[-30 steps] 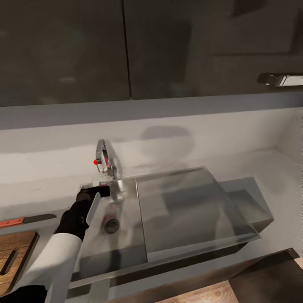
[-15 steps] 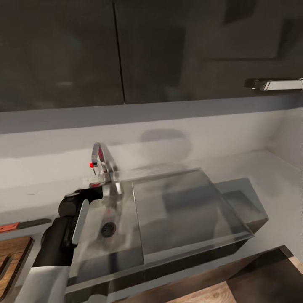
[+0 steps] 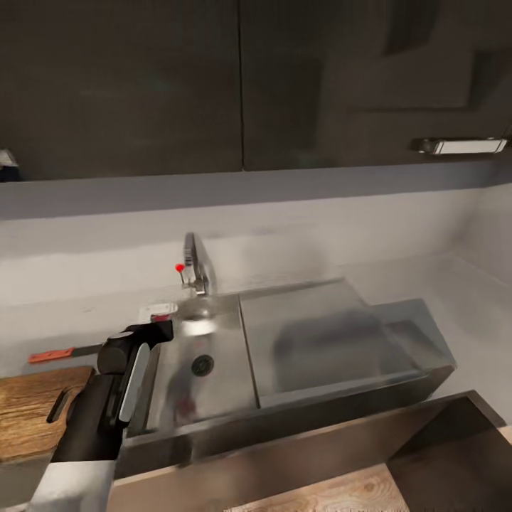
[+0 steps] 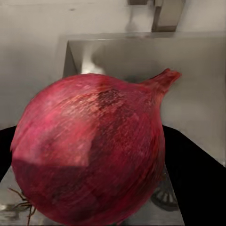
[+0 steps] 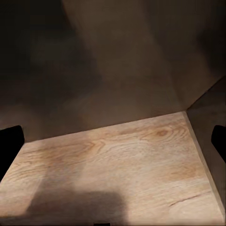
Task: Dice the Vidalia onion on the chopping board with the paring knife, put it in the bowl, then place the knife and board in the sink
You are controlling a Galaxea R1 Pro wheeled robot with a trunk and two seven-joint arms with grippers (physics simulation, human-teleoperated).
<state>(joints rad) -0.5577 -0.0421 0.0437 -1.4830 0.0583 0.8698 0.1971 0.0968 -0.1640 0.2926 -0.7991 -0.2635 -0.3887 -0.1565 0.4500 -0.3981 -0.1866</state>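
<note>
My left gripper is shut on the Vidalia onion, a dark pinkish-red ball with a short pointed stem, held between the dark fingers. The gripper hangs over the left rim of the sink, just left of the drain and in front of the chrome tap with its red knob. The chopping board lies on the countertop to the left, with the red-handled paring knife behind it. My right gripper is open above pale wood floor. The bowl is out of view.
Dark glossy wall cabinets hang above the grey backsplash. A chrome handle sticks out at the right. The sink has a raised, shallower right section. Below the worktop edge are a brown cabinet front and wood floor.
The head view has swung left, bringing more of the board and knife into sight. My left gripper has drawn back from beside the tap and lifted to the sink's left rim.
</note>
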